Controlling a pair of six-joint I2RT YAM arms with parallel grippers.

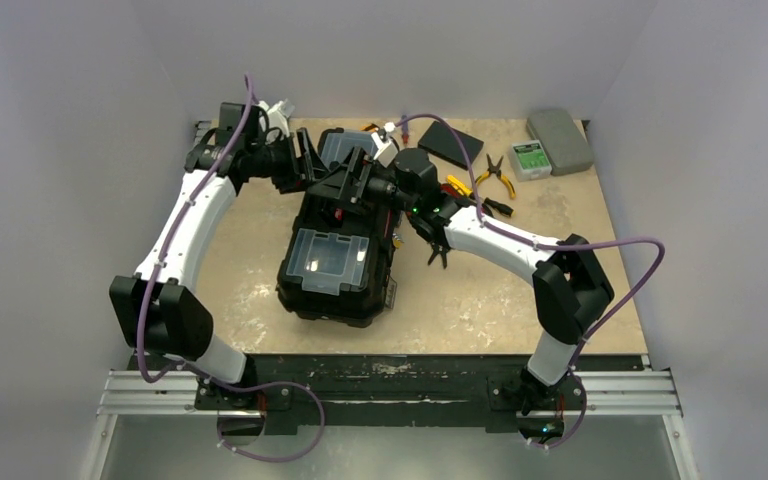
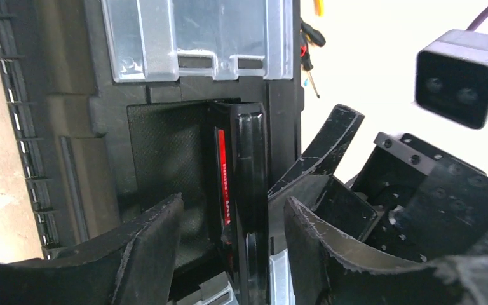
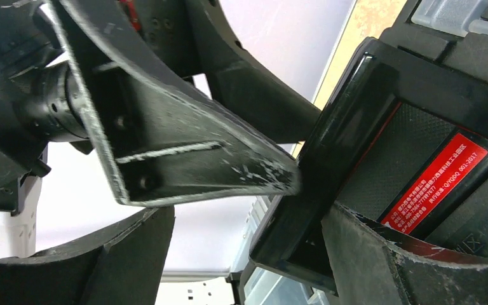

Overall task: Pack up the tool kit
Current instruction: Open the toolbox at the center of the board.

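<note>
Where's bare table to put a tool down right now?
Front right, between toolbox and right arm; front left, between toolbox and left arm. Back right is crowded: pliers, flat black box, grey case.

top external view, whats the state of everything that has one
large black plastic toolbox, lid shut
red-marked top handle, raised upright from its recess
near clear compartment lid, shut
left gripper, open, straddling the handle
right gripper, open, around the handle
grey rounded case, shut

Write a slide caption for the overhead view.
The left gripper and right gripper meet over the closed black toolbox; yellow-handled pliers lie loose on the table nearby.
</note>
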